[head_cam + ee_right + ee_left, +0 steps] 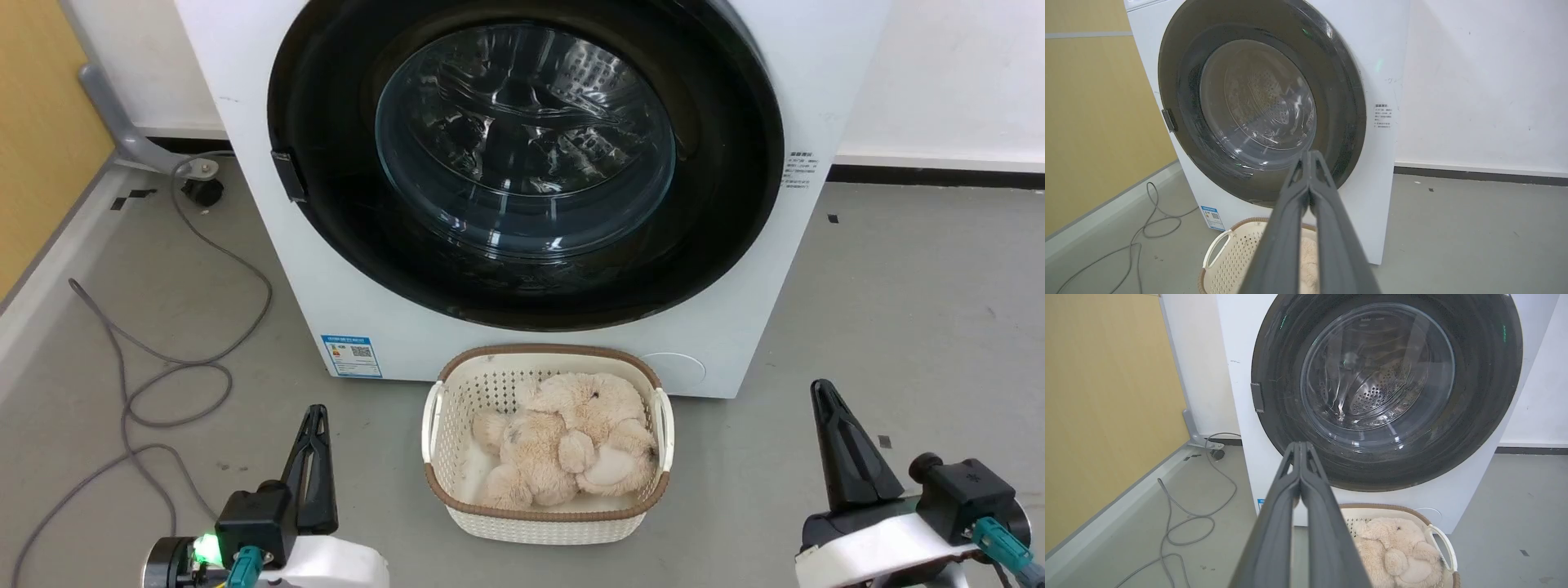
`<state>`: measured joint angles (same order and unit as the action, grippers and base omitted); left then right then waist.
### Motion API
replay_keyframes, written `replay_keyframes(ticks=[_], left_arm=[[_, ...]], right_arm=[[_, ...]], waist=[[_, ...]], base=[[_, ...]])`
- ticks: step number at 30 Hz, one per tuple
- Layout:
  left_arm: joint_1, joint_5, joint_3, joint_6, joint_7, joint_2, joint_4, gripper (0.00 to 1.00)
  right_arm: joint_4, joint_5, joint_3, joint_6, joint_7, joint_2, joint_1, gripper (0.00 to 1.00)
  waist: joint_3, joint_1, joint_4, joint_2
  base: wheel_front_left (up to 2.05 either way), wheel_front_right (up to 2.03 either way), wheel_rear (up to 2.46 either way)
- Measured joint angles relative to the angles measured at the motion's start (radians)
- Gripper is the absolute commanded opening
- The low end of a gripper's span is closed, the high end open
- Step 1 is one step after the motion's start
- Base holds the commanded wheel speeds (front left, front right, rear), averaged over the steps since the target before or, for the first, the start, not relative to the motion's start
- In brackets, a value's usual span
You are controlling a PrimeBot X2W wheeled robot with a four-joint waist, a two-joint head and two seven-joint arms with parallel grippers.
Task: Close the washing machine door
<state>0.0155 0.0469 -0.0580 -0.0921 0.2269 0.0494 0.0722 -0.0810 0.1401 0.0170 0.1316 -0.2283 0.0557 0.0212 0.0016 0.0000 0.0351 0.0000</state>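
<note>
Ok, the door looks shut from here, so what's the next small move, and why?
Probably none beyond holding both arms back: the washing machine door seems to sit flush on the washing machine in all three views, with no gap at its rim. The left gripper and right gripper are shut and apart from it.

One washing machine [735, 327], one basket [539, 527], one plush bear [571, 441], two end effectors [314, 415] [820, 390].

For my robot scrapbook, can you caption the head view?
Door closed on washer, teddy in basket, left gripper and right gripper shut.
</note>
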Motion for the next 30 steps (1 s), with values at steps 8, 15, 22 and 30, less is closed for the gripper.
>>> replay_keyframes(ticks=[8, 15, 22, 30], left_arm=[[0.000, -0.001, 0.004, 0.007, -0.016, 0.000, -0.004, 0.00], [0.000, -0.003, 0.007, 0.011, -0.033, 0.000, -0.008, 0.00], [0.000, -0.006, 0.010, 0.016, -0.046, 0.000, -0.014, 0.00], [0.000, -0.010, 0.013, 0.025, -0.061, 0.000, -0.018, 0.00]], right_arm=[[0.004, -0.009, -0.001, 0.000, 0.018, 0.000, 0.000, 0.00], [0.010, -0.018, -0.002, 0.000, 0.033, 0.000, 0.000, 0.00], [0.015, -0.023, -0.003, 0.000, 0.047, 0.000, 0.000, 0.00], [0.020, -0.043, -0.004, 0.000, 0.062, 0.000, 0.000, 0.00]], waist=[[0.000, 0.0000, -0.003, 0.0000], [0.000, 0.0000, -0.005, 0.0000], [0.000, 0.0000, -0.007, 0.0000], [0.000, 0.0000, -0.010, 0.0000]], base=[[0.00, 0.00, 0.00], [0.00, 0.00, 0.00], [0.00, 0.00, 0.00], [0.00, 0.00, 0.00]])
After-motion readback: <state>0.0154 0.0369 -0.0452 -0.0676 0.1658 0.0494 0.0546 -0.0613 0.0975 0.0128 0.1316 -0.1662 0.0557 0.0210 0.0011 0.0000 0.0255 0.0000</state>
